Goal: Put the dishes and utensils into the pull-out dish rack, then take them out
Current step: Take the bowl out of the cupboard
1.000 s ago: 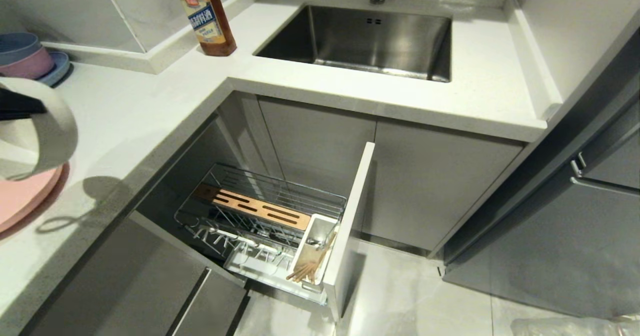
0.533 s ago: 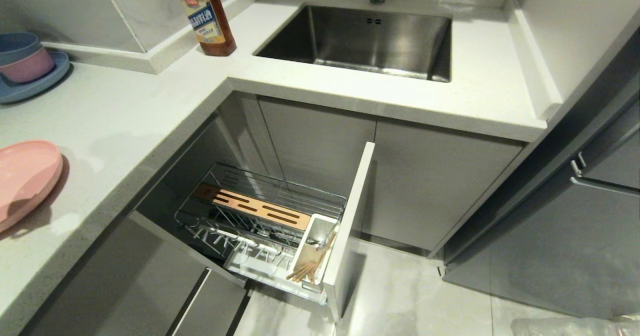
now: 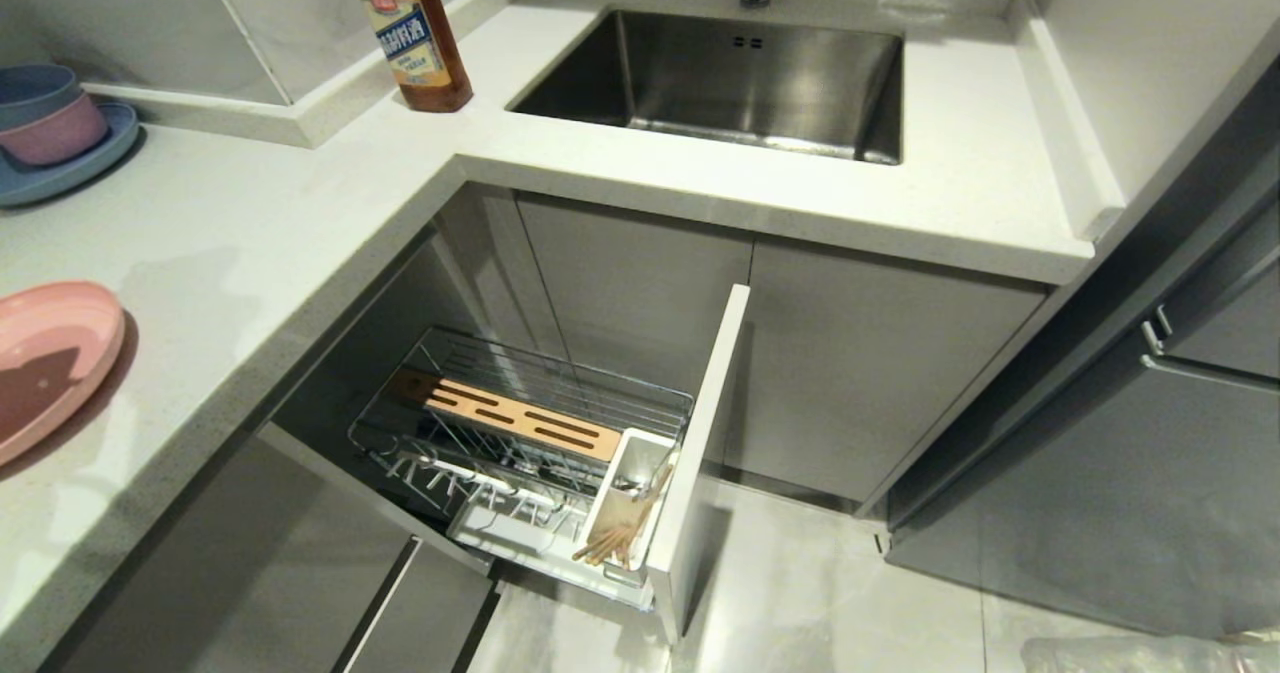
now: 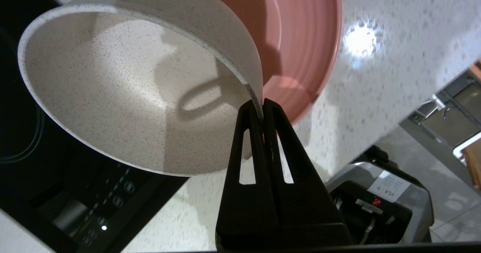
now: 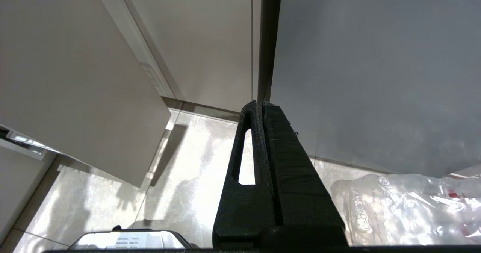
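Observation:
My left gripper (image 4: 261,106) is shut on the rim of the cream-white bowl (image 4: 124,91), holding it tilted in the air over the pink oval plate (image 4: 300,38). Neither shows in the head view, where the pink plate (image 3: 50,363) lies on the counter at the far left with a shadow across it. The pull-out dish rack (image 3: 400,403) stands open below the counter. Its white utensil cup (image 3: 640,448) holds the wooden chopsticks (image 3: 620,538). My right gripper (image 5: 259,104) hangs shut and empty, low over the floor by the cabinets.
A blue plate (image 3: 100,148) carrying small blue and pink bowls sits at the back left. A sauce bottle (image 3: 410,33) stands beside the sink (image 3: 740,83). A black cooktop (image 4: 37,170) lies under the bowl. The rack's door front (image 3: 700,453) juts out. A plastic bag (image 5: 406,208) lies on the floor.
The bowl in my left gripper has left the head view past its left edge, uncovering the whole pink plate. The rack and the right arm have not moved.

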You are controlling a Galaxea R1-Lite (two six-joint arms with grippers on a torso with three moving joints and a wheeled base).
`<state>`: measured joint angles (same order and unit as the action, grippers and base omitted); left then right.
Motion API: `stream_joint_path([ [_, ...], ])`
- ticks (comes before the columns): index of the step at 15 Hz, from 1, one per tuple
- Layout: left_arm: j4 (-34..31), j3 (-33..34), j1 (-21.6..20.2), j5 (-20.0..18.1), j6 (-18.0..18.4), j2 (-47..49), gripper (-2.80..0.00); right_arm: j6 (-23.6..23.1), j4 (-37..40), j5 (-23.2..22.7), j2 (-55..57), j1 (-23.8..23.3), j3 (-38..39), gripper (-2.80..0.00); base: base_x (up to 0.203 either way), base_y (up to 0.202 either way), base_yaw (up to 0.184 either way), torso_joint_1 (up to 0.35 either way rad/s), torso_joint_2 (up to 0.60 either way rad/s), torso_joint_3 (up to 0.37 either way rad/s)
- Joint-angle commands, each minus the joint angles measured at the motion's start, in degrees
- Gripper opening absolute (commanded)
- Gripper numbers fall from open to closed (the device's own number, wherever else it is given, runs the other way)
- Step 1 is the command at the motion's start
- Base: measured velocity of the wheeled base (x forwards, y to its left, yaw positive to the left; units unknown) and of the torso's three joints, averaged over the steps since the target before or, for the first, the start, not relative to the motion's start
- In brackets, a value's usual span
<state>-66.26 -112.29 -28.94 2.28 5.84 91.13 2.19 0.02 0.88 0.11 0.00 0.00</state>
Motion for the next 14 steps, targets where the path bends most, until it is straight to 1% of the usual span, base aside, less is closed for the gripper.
stream_joint_path([
  [1,0.2,0.0,-0.7,-0.8,0.0,2.8,-2.80,0.0,0.0,0.0,0.0,0.0,0.2,-2.80,0.000,0.000,0.000,0.000,0.00,0.000],
  [6,-1.1,0.1,-0.6,-1.1,0.0,3.5,-2.80,0.0,0.0,0.0,0.0,0.0,0.2,-2.80,0.000,0.000,0.000,0.000,0.00,0.000],
  [14,-1.2,0.1,-0.8,-1.6,-0.2,4.1,-2.80,0.0,0.0,0.0,0.0,0.0,0.2,-2.80,0.000,0.000,0.000,0.000,0.00,0.000],
])
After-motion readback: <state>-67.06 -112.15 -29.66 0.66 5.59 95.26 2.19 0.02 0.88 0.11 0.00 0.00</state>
